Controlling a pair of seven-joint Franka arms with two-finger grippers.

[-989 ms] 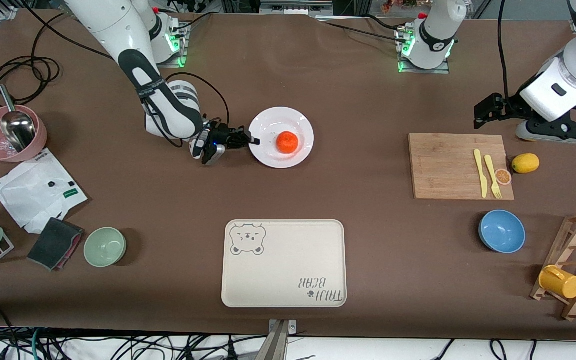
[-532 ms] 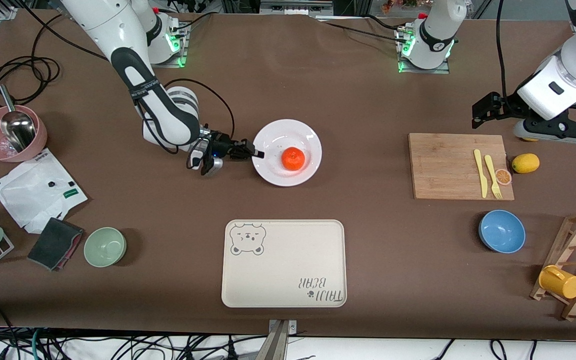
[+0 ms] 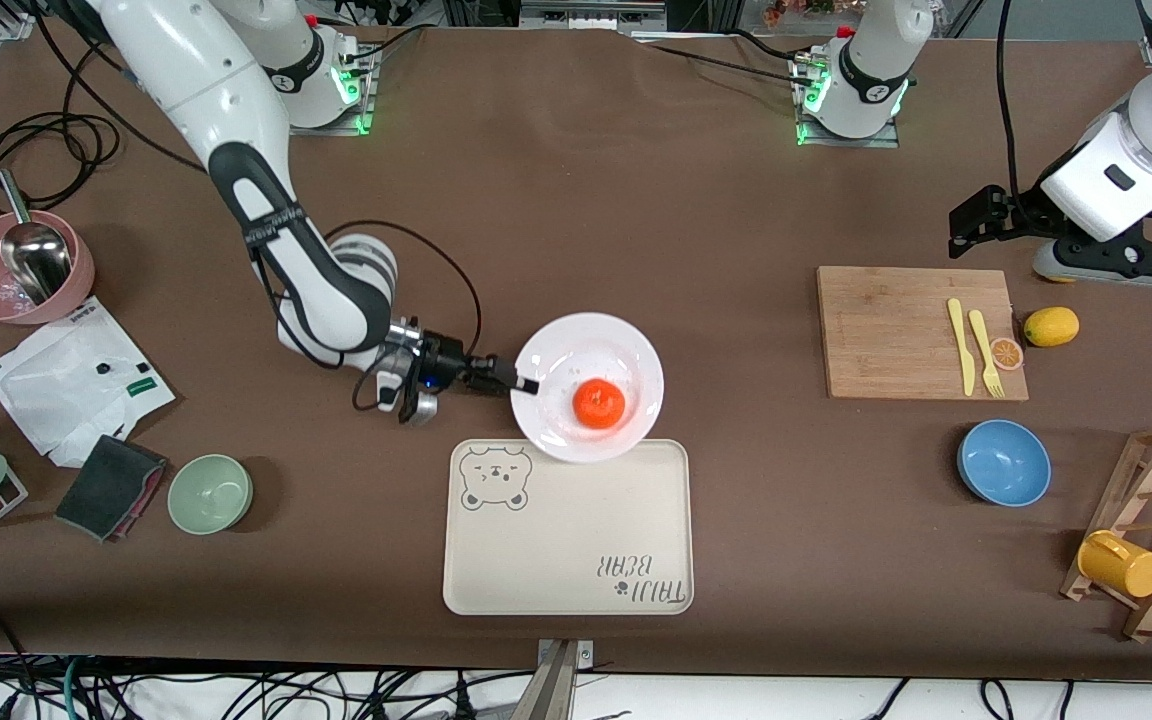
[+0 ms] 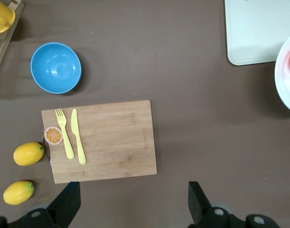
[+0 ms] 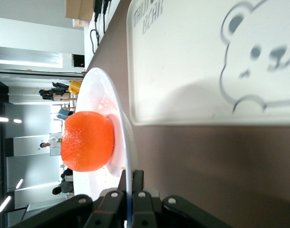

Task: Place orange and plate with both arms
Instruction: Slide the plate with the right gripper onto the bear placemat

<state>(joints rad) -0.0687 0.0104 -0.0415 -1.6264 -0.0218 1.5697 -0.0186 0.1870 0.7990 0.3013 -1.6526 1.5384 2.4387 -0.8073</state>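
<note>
The white plate (image 3: 626,352) carries the orange (image 3: 599,404) and hangs in the air over the edge of the cream bear tray (image 3: 566,530) that lies farthest from the front camera. My right gripper (image 3: 524,384) is shut on the plate's rim. In the right wrist view the plate (image 5: 117,114) stands edge-on between the fingers (image 5: 137,180), with the orange (image 5: 87,141) resting on it. My left gripper (image 3: 958,225) is open and empty, up in the air beside the wooden cutting board (image 3: 919,332), where that arm waits. Its fingertips (image 4: 69,202) show apart in the left wrist view.
On the board lie a yellow knife, a fork (image 3: 983,350) and an orange slice (image 3: 1006,352). A lemon (image 3: 1050,326) lies beside the board. A blue bowl (image 3: 1003,462), a green bowl (image 3: 210,493), a pink bowl with a scoop (image 3: 21,265) and a wooden rack with a yellow cup (image 3: 1121,564) stand around.
My right gripper has carried the plate with the orange toward the front camera, up to the bear tray's edge. The left arm has hardly moved.
</note>
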